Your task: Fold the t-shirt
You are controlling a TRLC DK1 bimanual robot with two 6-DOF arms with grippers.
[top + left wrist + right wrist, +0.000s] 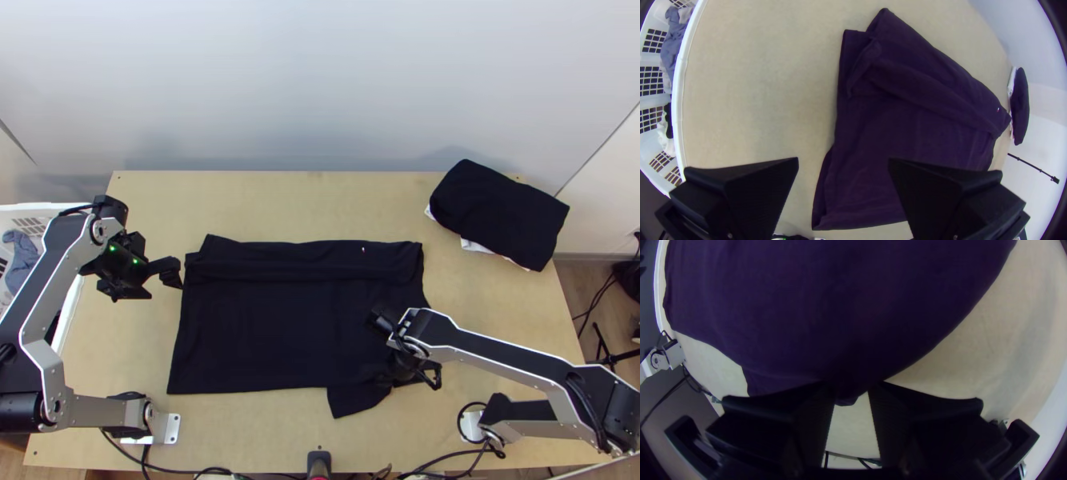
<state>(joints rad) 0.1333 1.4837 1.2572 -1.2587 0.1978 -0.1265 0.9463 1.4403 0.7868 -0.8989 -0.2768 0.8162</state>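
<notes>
The black t-shirt (280, 320) lies spread on the table, a long strip folded over along its far edge, and a flap sticks out at its near edge. Beside its far left part, my left gripper (162, 286) is open with nothing between its fingers. In the left wrist view, the gripper (843, 161) shows beside the shirt (915, 133). My right gripper (406, 374) is at the shirt's near right corner. The right wrist view has the gripper (851, 389) shut on a bunched bit of the shirt (827, 306), whose edges converge between the fingers.
A stack of folded cloth, black (500, 212) over white, lies at the table's far right corner. A white basket (70, 308) with clothes stands at the left edge. Cables (212, 470) run along the near edge. Bare wood (320, 204) lies beyond the shirt.
</notes>
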